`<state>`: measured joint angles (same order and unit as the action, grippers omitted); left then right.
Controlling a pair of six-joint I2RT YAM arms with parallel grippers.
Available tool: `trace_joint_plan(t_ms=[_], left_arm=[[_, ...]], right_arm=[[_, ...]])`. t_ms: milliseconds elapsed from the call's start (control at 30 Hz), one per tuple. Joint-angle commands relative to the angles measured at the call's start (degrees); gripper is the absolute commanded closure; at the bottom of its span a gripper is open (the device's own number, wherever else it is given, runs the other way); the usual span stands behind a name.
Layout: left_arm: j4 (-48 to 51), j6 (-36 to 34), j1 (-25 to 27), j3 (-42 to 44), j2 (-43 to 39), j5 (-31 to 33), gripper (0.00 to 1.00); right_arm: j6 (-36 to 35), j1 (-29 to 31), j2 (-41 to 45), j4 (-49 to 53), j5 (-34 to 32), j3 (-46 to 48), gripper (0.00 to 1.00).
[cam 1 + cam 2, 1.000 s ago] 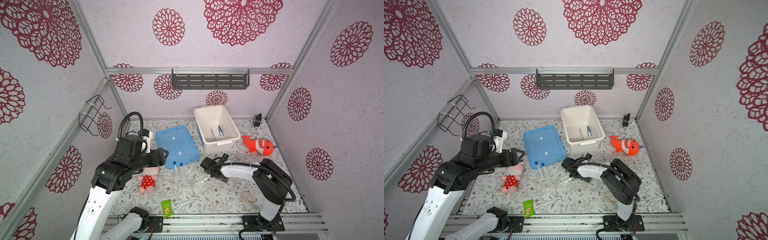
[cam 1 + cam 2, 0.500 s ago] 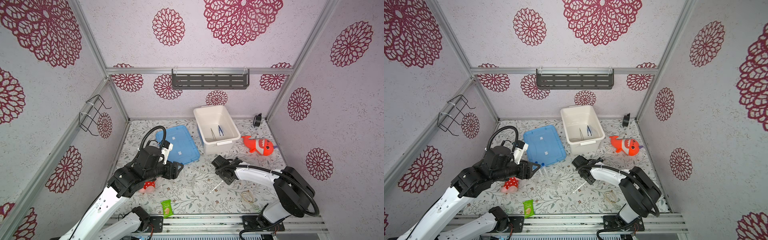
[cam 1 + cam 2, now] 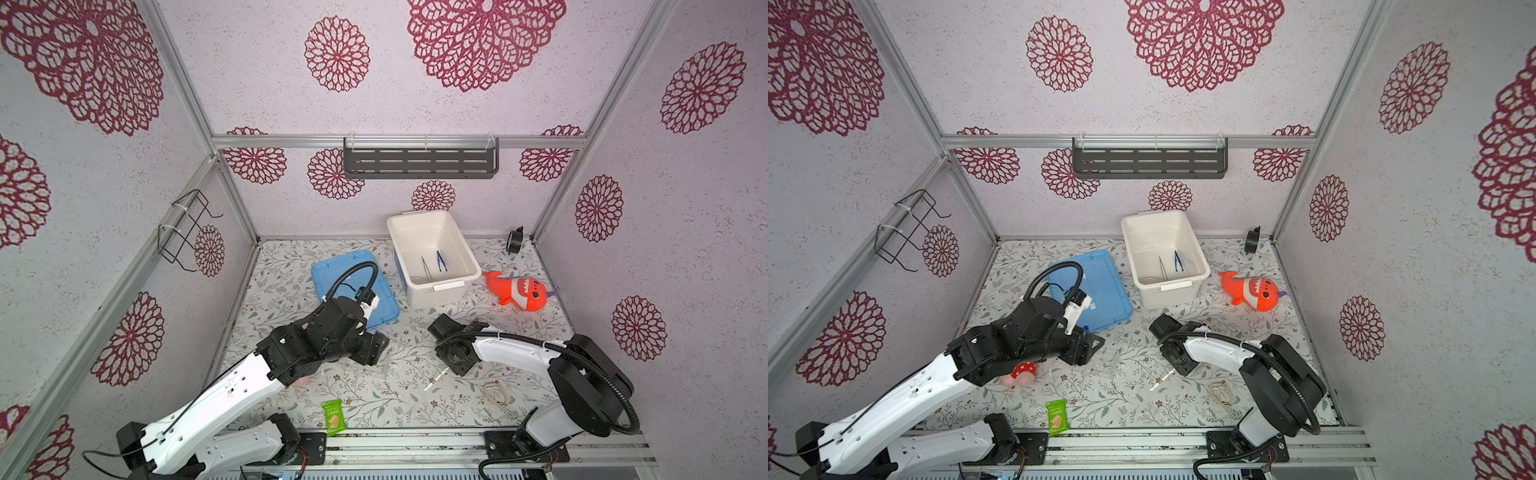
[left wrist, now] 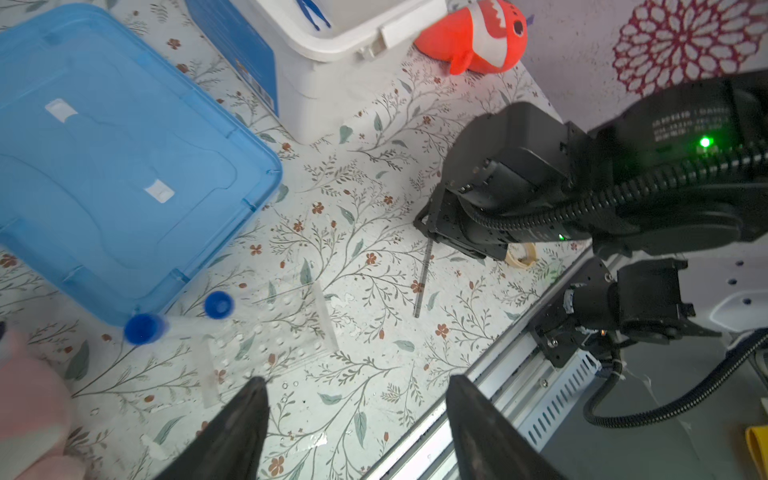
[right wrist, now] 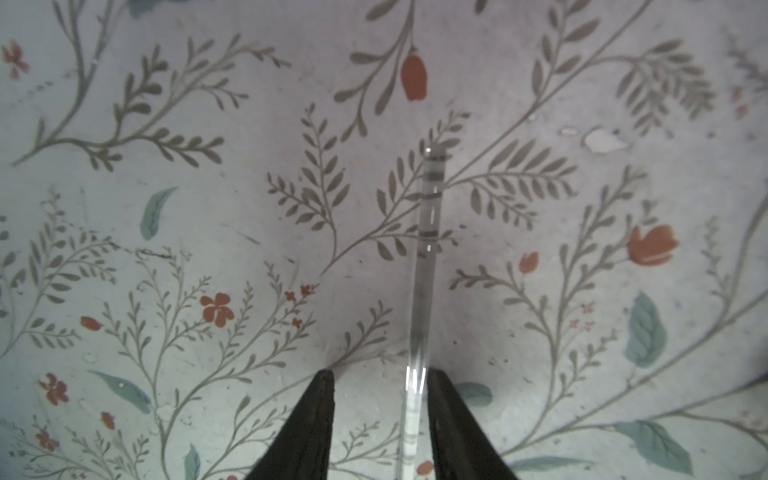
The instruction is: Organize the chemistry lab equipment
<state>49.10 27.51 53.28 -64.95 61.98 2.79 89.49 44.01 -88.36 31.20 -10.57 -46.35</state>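
Note:
A thin clear rod (image 3: 434, 380) (image 5: 426, 257) lies on the floral floor. My right gripper (image 3: 449, 369) (image 5: 380, 374) is down around its middle and open. The rod sits between the fingers, against one, with a gap to the other. My left gripper (image 3: 376, 351) (image 4: 356, 380) hangs open and empty over a clear plastic piece (image 4: 291, 328). Two clear tubes with blue caps (image 4: 143, 328) (image 4: 219, 304) lie by the blue lid (image 3: 332, 270). Metal tweezers (image 3: 426, 268) and dark blue tweezers (image 3: 440, 261) lie in the white bin (image 3: 432, 297).
An orange plush (image 3: 519, 293) lies right of the bin. A pink plush (image 3: 1021, 374) is under my left arm. A green packet (image 3: 333, 417) and a tan band (image 3: 494, 392) lie near the front rail. A black item (image 3: 514, 241) sits in the back right corner.
My left arm swung down and toward the middle, over the tubes. My right gripper shifted a little toward the front and its jaws narrowed around the rod.

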Motion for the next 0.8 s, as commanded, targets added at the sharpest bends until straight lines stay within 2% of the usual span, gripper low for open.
trace_joint_plan(t_ms=[0,133,233,300,367,400,467,600,767], left_arm=[[-1.07,-1.58,4.79,-2.74,4.05,3.51,0.28],[-1.04,-2.07,10.01,-6.46,11.61,6.14,0.26],[-2.45,-1.42,11.25,-8.08,16.72,4.77,0.25],[-5.38,-1.48,11.79,-7.67,18.95,4.51,0.24],[-8.08,-1.13,12.13,-7.64,21.43,4.28,0.21],[-9.1,-0.97,12.2,-8.1,22.96,3.74,0.19],[-9.34,-1.36,12.58,-10.02,26.49,2.81,0.17],[-6.33,-3.95,12.96,-15.21,34.8,2.89,0.11],[-1.44,-6.66,12.51,-21.17,45.42,2.1,0.1]], right_arm=[[-0.55,-1.12,-1.35,7.12,4.4,1.86,0.59],[-2.49,-5.43,2.15,8.6,6.97,2.14,0.46],[-3.18,-10.4,8.73,4.38,13.41,4.2,0.38],[-4.53,-13.45,12.92,8.07,12.38,2.91,0.37],[-9.01,-17.0,17.09,12.08,9.56,1.07,0.32],[-11.23,-19.01,19.48,14.64,7.84,-0.06,0.26],[-14.17,-22.09,23.51,20.38,4.39,-2.31,0.02],[-18.07,-26.43,32.61,27.67,-3.47,-4.5,0.01],[-17.16,-29.03,46.79,25.66,-7.71,1.79,0.01]])
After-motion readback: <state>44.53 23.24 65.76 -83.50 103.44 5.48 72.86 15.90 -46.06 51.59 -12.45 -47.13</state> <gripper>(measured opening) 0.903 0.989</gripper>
